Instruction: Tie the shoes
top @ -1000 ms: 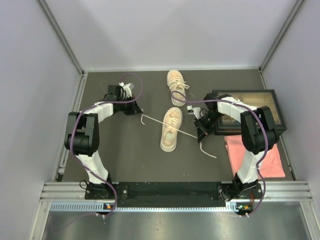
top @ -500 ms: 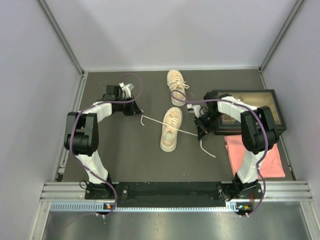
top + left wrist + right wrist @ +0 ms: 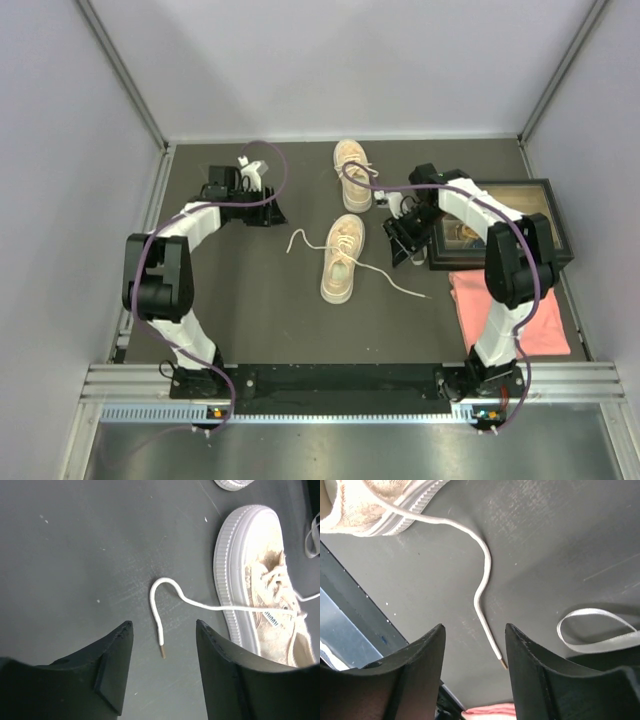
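The near shoe lies at the middle of the mat, with the far shoe at 12 o'clock from it. Its left lace end is spread slack toward 10 o'clock and its right lace end toward 4. A pause between grips is judged; each end must next be taken up for looping. The left gripper and right gripper are seen parted, with nothing held or touched.
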You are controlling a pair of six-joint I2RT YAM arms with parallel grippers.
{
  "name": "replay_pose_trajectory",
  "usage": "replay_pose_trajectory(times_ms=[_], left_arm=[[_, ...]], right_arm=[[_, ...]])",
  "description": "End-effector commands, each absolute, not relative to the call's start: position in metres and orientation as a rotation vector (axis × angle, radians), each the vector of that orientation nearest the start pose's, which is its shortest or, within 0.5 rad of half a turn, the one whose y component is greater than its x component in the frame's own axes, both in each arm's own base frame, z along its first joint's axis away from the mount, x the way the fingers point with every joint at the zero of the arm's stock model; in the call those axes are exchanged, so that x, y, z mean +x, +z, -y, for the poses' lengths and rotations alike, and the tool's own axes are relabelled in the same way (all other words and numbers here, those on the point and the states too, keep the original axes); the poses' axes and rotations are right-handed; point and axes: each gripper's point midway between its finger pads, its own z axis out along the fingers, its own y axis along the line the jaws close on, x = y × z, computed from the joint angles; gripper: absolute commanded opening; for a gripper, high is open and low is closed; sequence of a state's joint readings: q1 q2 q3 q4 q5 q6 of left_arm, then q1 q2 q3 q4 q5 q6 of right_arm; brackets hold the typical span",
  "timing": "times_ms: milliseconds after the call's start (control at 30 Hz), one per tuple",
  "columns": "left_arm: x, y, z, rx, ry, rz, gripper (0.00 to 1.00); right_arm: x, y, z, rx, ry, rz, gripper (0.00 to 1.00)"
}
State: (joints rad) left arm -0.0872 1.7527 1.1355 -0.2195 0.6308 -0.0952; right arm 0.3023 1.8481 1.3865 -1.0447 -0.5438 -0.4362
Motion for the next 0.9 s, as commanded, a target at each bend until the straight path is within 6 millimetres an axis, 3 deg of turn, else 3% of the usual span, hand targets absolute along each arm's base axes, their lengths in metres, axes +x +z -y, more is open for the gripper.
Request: replay_pose_trajectory(times_ms=[0,67,233,367,533,667,867], left_arm=[[0.403,0.132,0.131,0.473,-0.747,-2.237,0.59],[0.391,0.121,0.129,0.584,-0.71,-2.244,0.59],[0.376,0.089,0.133,0.74,-0.554,-2.297,0.58],[0.368,0.065,0.159,0.819,-0.479,-2.362,0.58],[0.368,0.041,0.175,0.869,-0.375,-2.424,0.55],[0.372,0.029,0.166,0.903,-0.22,-2.455,0.49],[0.371,0.015,0.124,0.978,0.054,-2.519,0.29]], right_arm=[[0.283,0.118,-0.16,-1.116,0.732,-2.614,0.52],[0.279,0.118,-0.155,-1.118,0.694,-2.595,0.52],[0.265,0.093,-0.143,-1.119,0.624,-2.634,0.53],[0.262,0.081,-0.139,-1.137,0.568,-2.647,0.53],[0.256,0.074,-0.13,-1.147,0.509,-2.671,0.55],[0.253,0.074,-0.128,-1.149,0.503,-2.672,0.58],[0.251,0.074,-0.125,-1.158,0.497,-2.68,0.58]])
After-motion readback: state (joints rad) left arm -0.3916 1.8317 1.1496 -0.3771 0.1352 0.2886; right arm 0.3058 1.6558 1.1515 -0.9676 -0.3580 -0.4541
